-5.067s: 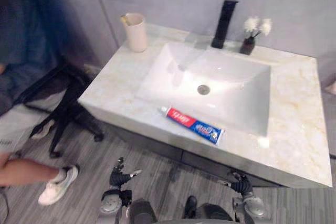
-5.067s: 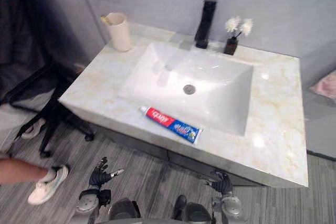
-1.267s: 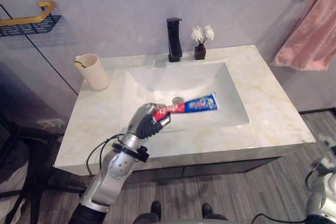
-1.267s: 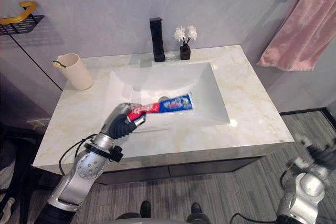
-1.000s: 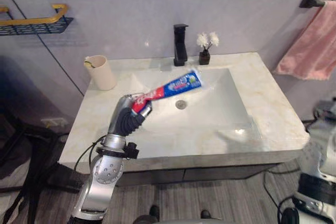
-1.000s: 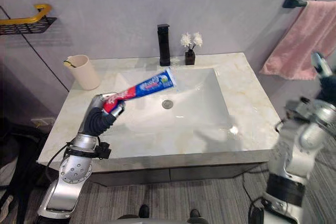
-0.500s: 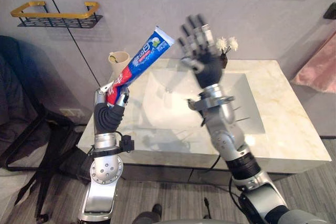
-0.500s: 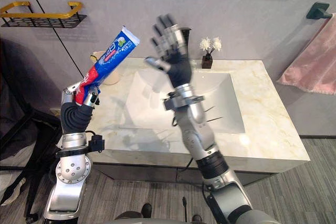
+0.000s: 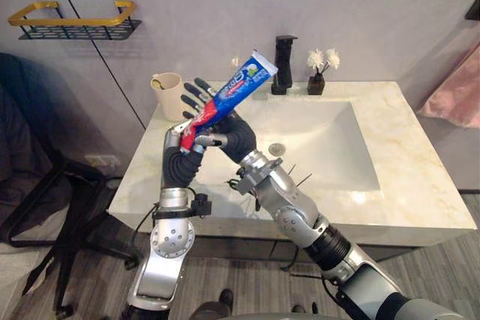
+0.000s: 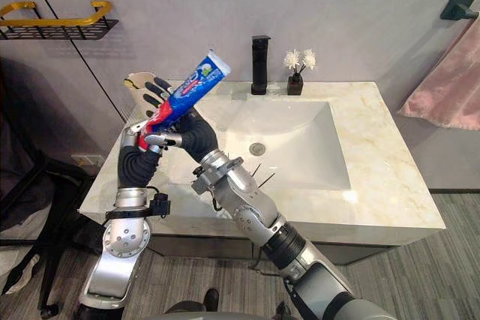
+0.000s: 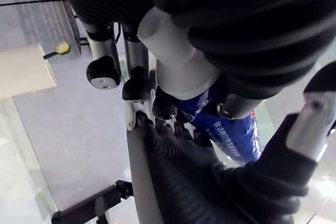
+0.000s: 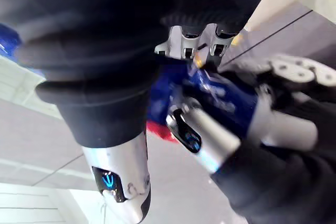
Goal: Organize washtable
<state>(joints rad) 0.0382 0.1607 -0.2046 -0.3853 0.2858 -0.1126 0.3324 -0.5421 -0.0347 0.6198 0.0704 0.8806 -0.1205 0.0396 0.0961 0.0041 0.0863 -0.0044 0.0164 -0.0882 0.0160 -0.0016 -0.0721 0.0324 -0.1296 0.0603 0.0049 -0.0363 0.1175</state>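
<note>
From the head cameras I see the left hand (image 9: 178, 157) raised above the left side of the counter (image 9: 420, 185). It is clenched round the cap end of the toothpaste tube (image 9: 229, 99). The tube slants up toward the faucet (image 9: 283, 64), well clear of the sink (image 9: 330, 148). The right hand (image 9: 234, 136) sits crosswise just behind the tube, its fingers (image 9: 196, 89) straight and spread (released, gripping nothing that I can make out), with the cup (image 9: 168, 95) on the counter beyond them. In the left wrist view my own fingers curl round the tube's blue body, and the cup shows off to one side. In the right wrist view the tube's blue and red run close past the dark cover, against the other hand.
</note>
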